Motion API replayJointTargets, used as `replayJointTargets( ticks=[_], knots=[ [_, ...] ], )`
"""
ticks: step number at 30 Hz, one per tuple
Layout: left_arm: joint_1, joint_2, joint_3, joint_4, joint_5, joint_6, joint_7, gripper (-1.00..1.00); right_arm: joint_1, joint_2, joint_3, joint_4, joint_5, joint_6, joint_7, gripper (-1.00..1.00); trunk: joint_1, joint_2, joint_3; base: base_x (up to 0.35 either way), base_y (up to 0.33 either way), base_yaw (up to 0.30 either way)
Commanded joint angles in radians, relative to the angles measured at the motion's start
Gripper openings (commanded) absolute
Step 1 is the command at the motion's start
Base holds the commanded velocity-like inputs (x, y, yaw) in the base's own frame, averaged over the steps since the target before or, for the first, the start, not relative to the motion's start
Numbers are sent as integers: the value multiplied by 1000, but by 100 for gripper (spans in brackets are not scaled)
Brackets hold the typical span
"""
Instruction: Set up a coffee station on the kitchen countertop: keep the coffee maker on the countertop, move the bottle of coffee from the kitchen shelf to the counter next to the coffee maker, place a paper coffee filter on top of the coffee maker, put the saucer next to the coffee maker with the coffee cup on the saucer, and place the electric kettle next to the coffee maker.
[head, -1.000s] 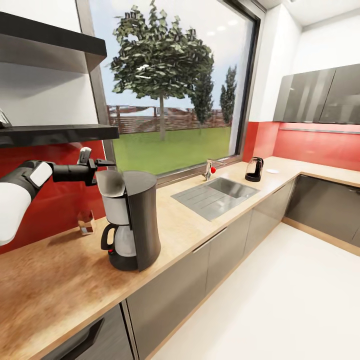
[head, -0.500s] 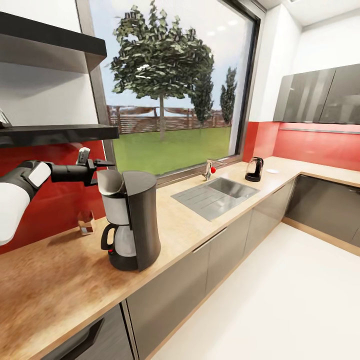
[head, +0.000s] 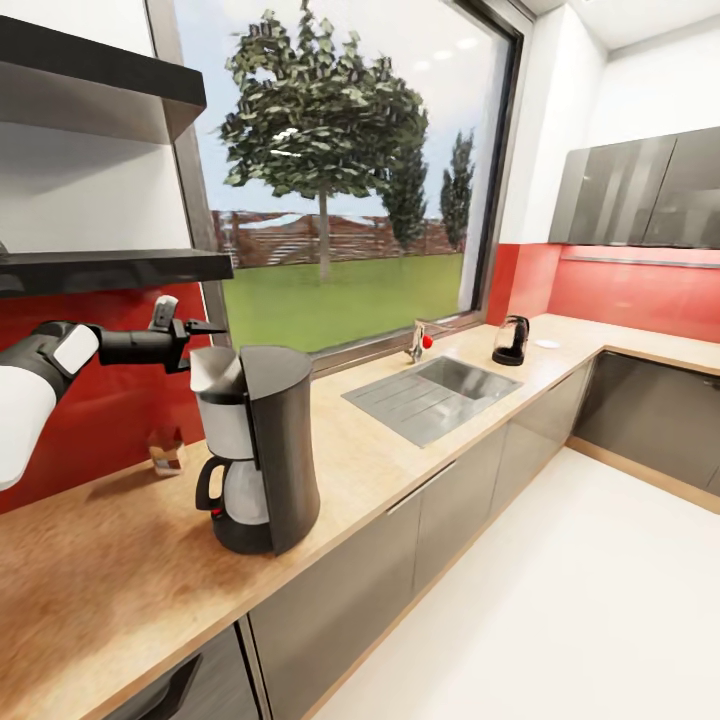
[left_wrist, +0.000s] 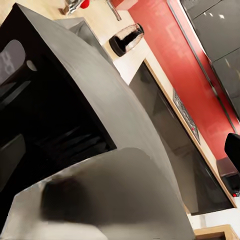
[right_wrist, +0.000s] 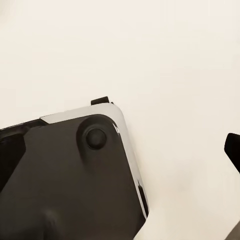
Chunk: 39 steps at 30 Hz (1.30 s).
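At centre left of the head view the tall black cylindrical coffee maker with a light grey upper front and small glass carafe (head: 258, 450) stands on the long light wood-grain kitchen countertop with a tan edge (head: 380, 455). A pale grey folded paper coffee filter (head: 213, 370) rests in its open top, which is where the task wants it.

The left gripper (head: 205, 327) hangs just above and behind that filter, at the end of a black forearm reaching in from the left edge. Its fingers look thin and wide apart. The left wrist view looks down over the filter (left_wrist: 100, 200) and the machine's dark body (left_wrist: 75, 100), which suits a release over the top.

Behind the machine, against the red wall at left, the small dark brown bottle of coffee (head: 166, 452) sits on the counter near the maker. The thin black floating kitchen shelf (head: 110, 268) runs above it.

At centre right, beyond the grey inset sink (head: 430, 392), the rounded clear glass electric kettle with a black base (head: 509, 341) and a small white saucer (head: 546, 343) remain well apart from the coffee maker, so they likely need fetching next.
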Motion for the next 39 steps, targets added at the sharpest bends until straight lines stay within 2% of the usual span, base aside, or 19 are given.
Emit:
replayJointTargets(
  ticks=[1, 7, 12, 13, 24, 29, 30, 32, 35, 39],
  knots=[
    [0, 1, -2, 0, 8, 6, 2, 100, 0, 0, -1, 1, -8, -4, 1, 100, 0, -1, 0, 1, 0, 0],
    [0, 4, -1, 0, 7, 6, 2, 100, 0, 0, -1, 1, -8, -4, 1, 100, 0, -1, 0, 0, 0, 0],
    [0, 21, -2, 0, 8, 6, 2, 100, 0, 0, -1, 1, -8, -4, 1, 100, 0, -1, 0, -56, 15, 0],
    [0, 32, -3, 0, 8, 6, 2, 100, 0, 0, -1, 1, -8, -4, 1, 100, 0, -1, 0, -277, 118, 0],
    [1, 39, -6, 2, 7, 3, 3, 100, 0, 0, -1, 2, -8, -4, 0, 100, 0, -1, 0, -304, 118, 0],
    [17, 77, -7, 2, 7, -4, 3, 100, 0, 0, -1, 2, -8, -4, 0, 100, 0, -1, 0, -166, 16, 0],
    [23, 93, -7, 1, 6, -7, 4, 100, 0, 0, -1, 2, -8, -4, 0, 100, 0, -1, 0, -24, 2, 0],
    [51, 106, -8, -2, 6, -11, 4, 100, 0, 0, -1, 2, -8, -4, 0, 100, 0, -1, 0, -12, 1, 0],
    [97, 112, -9, -22, 0, -25, 4, 100, 0, 0, -1, 2, -8, -4, 0, 100, 0, -1, 0, -4, 0, 0],
    [179, 116, -9, -92, -18, -44, 3, 100, 0, 0, -1, 2, -8, -5, 0, 100, 0, -1, 0, -1, 0, 0]
  ],
)
